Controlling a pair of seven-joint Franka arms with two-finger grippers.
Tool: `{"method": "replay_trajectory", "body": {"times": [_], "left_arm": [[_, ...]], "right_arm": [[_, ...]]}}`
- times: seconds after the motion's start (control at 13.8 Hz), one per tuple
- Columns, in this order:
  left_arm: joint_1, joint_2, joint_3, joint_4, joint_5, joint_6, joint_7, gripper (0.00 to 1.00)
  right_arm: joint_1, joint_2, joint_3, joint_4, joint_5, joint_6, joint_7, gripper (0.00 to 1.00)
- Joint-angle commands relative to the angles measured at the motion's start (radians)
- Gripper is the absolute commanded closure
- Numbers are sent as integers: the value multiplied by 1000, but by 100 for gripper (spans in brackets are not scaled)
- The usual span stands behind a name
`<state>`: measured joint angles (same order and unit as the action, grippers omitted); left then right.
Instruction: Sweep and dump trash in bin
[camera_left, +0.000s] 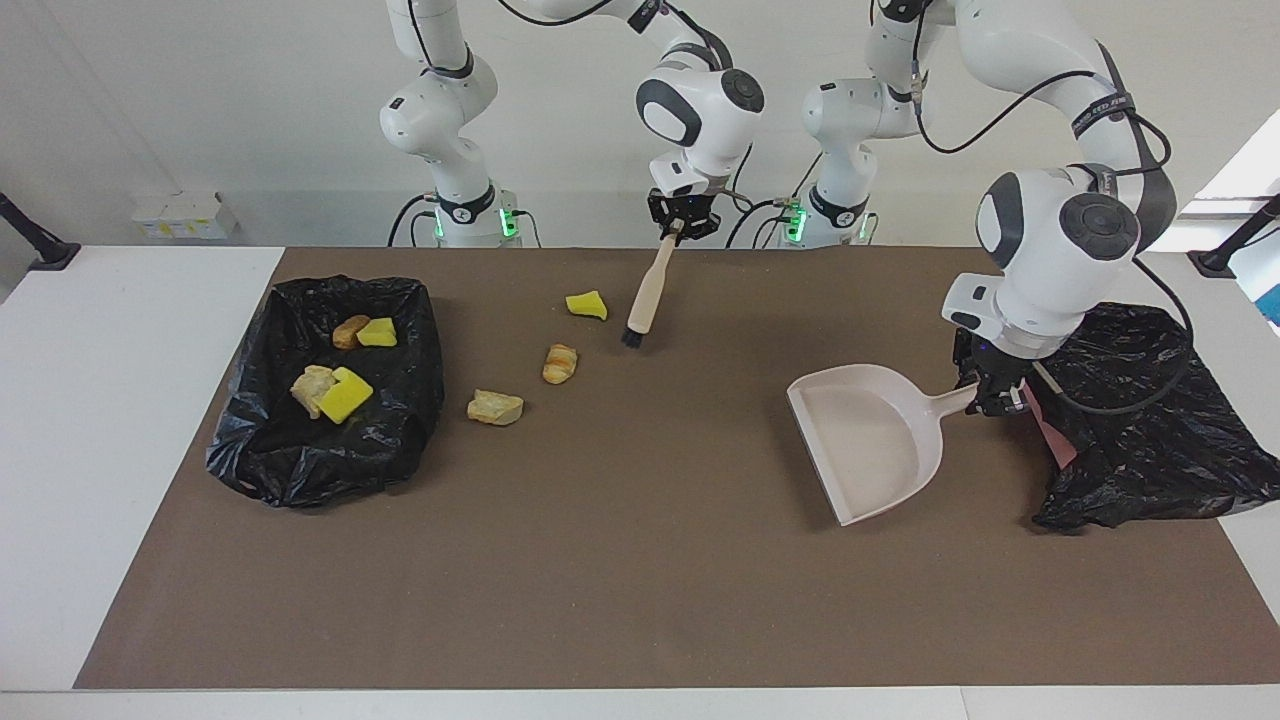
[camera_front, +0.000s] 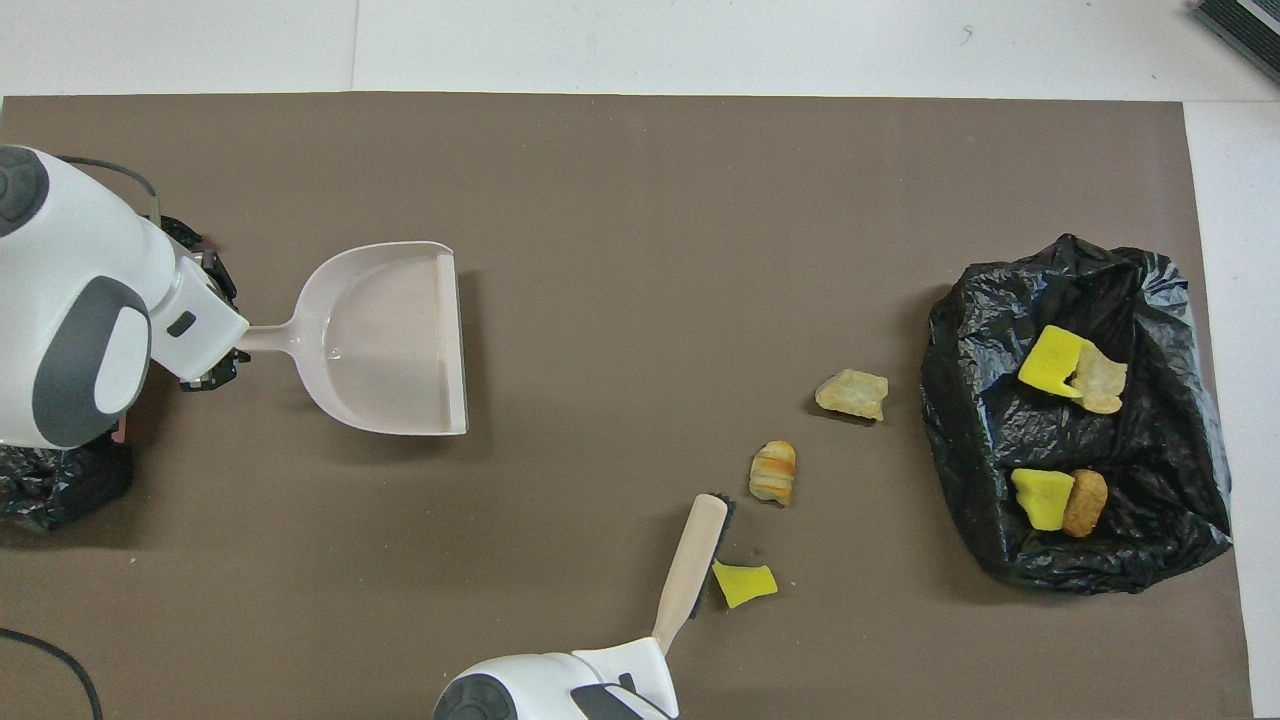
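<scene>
At the right arm's end of the surface lies a crumpled black bag, open at the top, on a brown mat. Four pieces of trash lie in it: a yellow sponge chunk touching a tan lump, and, nearer to the robots, a smaller yellow chunk touching a brown lump.

Three more scraps lie loose on the mat beside the bag, toward the middle. They are a pale tan lump, a golden-brown striped lump and, nearest to the robots, a loose yellow chunk.

The right tool is clamped together on the handle end of a small brush. The brush slants down, with its dark bristles just beside the loose yellow chunk. Whether the bristles touch the mat cannot be told.

Toward the left arm's end, the left tool is clamped on the handle of the beige dustpan. The dustpan is held about level over the mat and casts a shadow beneath it. Its open mouth faces the loose scraps, well apart from them, and nothing lies in it.

A second black bag sits at the left arm's end, with a pink edge showing beside the left tool.
</scene>
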<state>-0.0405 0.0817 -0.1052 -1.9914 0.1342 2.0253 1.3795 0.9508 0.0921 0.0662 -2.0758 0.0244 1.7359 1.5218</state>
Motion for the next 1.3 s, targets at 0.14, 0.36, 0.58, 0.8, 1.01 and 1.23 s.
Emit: {"method": "replay_trajectory", "body": {"times": [0.14,0.36,0.58,0.8,1.01,1.23], "left_arm": [[-142,-195,10,-276,18,87,-149,100],[-240,-206,10,-342,18,102,-308,100],[-280,-240,9,-397,18,157,-320,100],[-302,-249,9,-425,18,187,-321,100],[-295,-238,9,-425,16,196,-329,100],[-288,-235,10,-425,16,211,-338,100]], "right_arm": [[-66,-28,10,-39,3,-76,113,100],[-67,-69,10,-128,80,-20,162,100],[-67,-97,10,-197,138,80,169,100],[-53,-77,10,-196,140,154,163,100],[-70,-31,10,-164,121,263,129,100],[-133,52,7,-65,109,356,55,100]]}}
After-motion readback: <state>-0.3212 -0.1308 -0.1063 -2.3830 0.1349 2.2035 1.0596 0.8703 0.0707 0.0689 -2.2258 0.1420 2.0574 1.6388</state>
